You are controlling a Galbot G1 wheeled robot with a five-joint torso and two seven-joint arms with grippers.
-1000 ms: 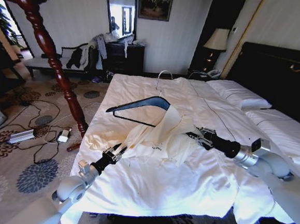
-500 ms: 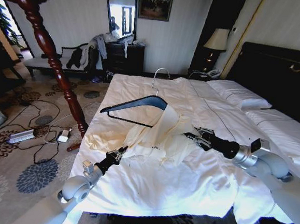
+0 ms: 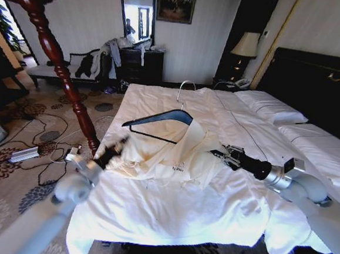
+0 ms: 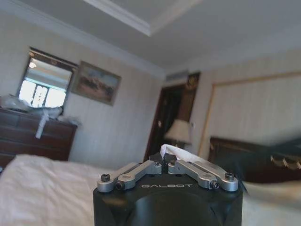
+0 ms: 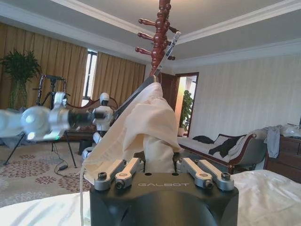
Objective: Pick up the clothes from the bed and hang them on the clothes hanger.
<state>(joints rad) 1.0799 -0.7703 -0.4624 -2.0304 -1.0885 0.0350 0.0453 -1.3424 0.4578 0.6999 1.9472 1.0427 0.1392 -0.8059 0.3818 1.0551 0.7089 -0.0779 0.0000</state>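
The cream-yellow clothes (image 3: 173,157) lie bunched on the white bed (image 3: 210,212), with their upper part draped over one shoulder of the black clothes hanger (image 3: 159,119). The hanger stands tilted up off the quilt. My right gripper (image 3: 221,155) is shut on the clothes' right side, and fabric (image 5: 146,122) rises from between its fingers (image 5: 117,170). At the garment's left edge, by the bed's side, my left gripper (image 3: 117,146) is shut, with a small scrap of pale cloth (image 4: 173,150) pinched in it.
A reddish-brown wooden pole (image 3: 57,59) stands on the carpet left of the bed. Cables and a power strip (image 3: 23,154) lie near its foot. A bench with dark garments (image 3: 92,65) and a dresser (image 3: 140,66) line the far wall. Pillows (image 3: 271,108) and a black headboard (image 3: 320,86) are at the right.
My left arm swung from the bed's front edge up and to the left, to the garment's left edge. The hanger rose slightly, then dipped back. The right gripper kept its hold.
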